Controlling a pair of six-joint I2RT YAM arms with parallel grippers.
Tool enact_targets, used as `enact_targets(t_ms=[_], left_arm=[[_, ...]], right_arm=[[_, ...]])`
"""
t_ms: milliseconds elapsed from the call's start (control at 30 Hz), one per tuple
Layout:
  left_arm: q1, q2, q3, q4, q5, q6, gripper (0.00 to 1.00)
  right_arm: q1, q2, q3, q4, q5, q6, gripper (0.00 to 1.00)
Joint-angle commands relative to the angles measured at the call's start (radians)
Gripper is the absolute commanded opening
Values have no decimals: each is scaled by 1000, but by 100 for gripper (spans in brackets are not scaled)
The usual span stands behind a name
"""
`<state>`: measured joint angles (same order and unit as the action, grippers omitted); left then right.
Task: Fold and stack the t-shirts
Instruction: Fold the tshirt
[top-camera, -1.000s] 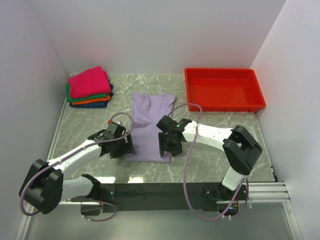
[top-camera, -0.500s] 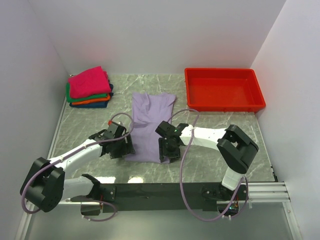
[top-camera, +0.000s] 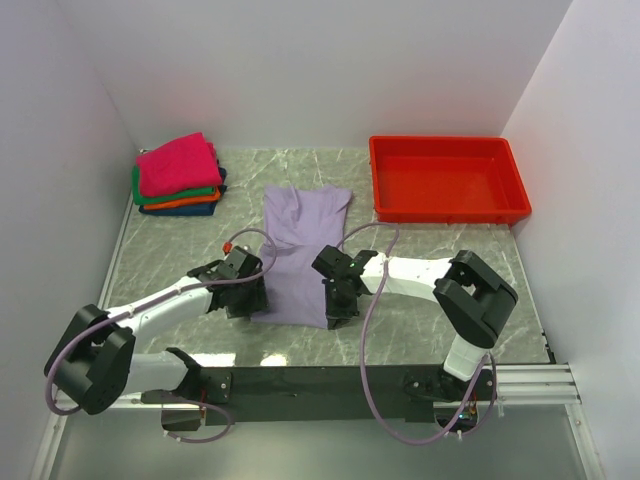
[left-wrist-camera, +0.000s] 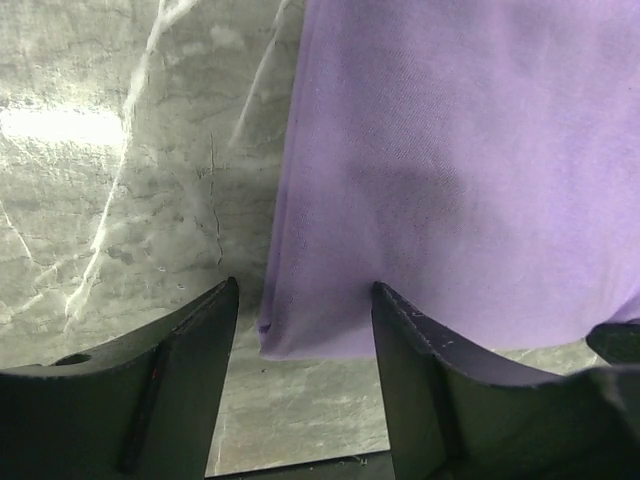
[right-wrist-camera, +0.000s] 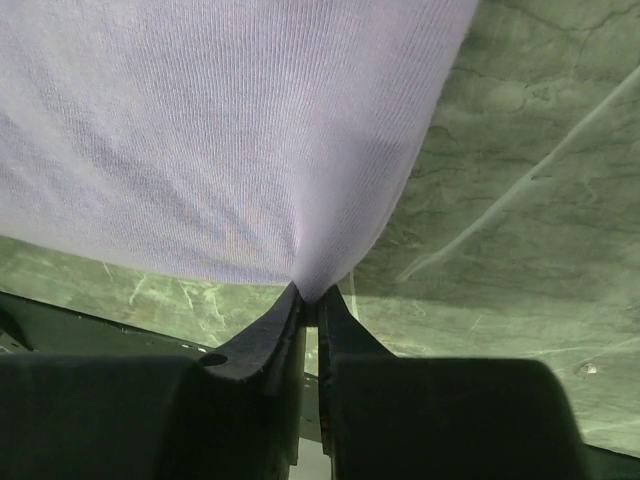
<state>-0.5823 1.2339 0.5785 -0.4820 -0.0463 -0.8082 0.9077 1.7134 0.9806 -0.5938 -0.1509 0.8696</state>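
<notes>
Pinching the near right corner of the lavender t-shirt (top-camera: 300, 245), the right gripper (right-wrist-camera: 312, 298) is clamped on the cloth. The left gripper (left-wrist-camera: 305, 300) holds its fingers apart astride the near left corner. The shirt lies flat mid-table, with the folded t-shirts (top-camera: 178, 178) far left.

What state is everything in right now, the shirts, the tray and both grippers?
lavender t-shirt: folded lengthwise into a narrow strip, lying flat, near right corner pinched.
folded stack: four folded shirts piled up, magenta on top, untouched.
red tray: upright, nothing in it.
left gripper: open, fingers either side of the shirt's near left corner.
right gripper: shut on the lavender t-shirt's near hem.
</notes>
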Motion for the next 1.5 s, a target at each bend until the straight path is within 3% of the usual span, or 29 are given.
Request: enact_targets(t_ms=[0,400,733,1100,1467], left_arm=[[-20,30,0,-38,-40,-28,62],[-83,-94,11,-121,-115,-114,56],[-56,-70,-19,-109,-132,-137,52],[-50,18,-26,-17,-46,-68,45],[-53,47,-5,-41,-12,-40,9]], right_arm=[[14,26,-23,-20,45,-1,9],[14,34,-2,-40,54,-18,9],[10,37,10,-38,53,-47,9],[2,45,12,-38,48,-69,8],[-21,8,-2,-60,71,-81,8]])
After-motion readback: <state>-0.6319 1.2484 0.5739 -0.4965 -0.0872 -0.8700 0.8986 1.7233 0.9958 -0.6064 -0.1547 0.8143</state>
